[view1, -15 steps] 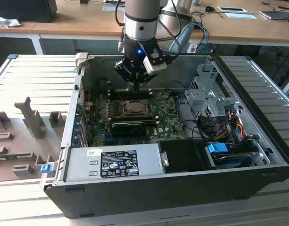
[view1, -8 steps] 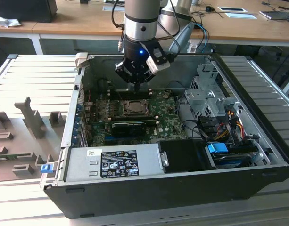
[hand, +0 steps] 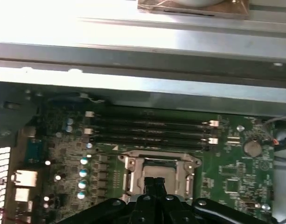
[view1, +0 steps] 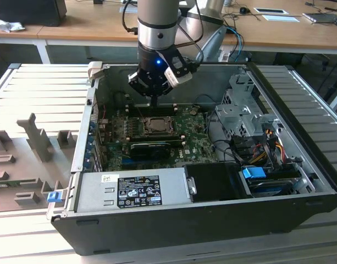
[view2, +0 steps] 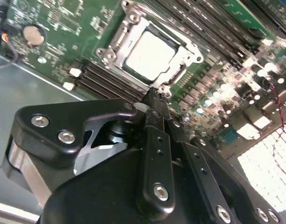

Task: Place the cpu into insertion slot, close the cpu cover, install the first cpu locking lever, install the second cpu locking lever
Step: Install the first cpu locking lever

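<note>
Second wrist view: one cpu [view2: 149, 52], one gripper [view2: 154, 93]

the cpu [view2: 149, 52] lies within the cpu cover [view2: 116, 41] on the motherboard [view2: 54, 21].

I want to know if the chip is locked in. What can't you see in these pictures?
- Levers: in the second wrist view the gripper hides the socket edge beside the cpu, so latched or not is unclear.
- cpu cover: in the first wrist view the gripper hides part of it.
- Exterior view: socket too small to judge.
</note>
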`<action>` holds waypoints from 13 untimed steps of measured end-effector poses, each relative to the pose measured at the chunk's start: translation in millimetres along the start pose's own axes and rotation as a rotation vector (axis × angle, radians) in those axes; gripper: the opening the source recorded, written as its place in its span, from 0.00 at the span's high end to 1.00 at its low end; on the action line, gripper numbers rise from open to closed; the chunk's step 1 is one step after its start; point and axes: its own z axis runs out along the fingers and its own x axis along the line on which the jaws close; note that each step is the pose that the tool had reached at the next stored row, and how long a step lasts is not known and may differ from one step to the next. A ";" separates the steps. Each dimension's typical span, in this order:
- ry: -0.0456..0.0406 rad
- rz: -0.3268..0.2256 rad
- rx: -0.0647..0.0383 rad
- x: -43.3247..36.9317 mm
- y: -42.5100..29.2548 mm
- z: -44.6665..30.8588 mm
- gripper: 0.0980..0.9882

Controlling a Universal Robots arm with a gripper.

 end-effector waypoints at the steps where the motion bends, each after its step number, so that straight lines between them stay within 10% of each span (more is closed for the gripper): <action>1: -0.0003 0.000 0.000 4.9 0.4 0.2 0.99; 13: -0.0008 -0.005 0.000 49.0 3.3 5.2 0.99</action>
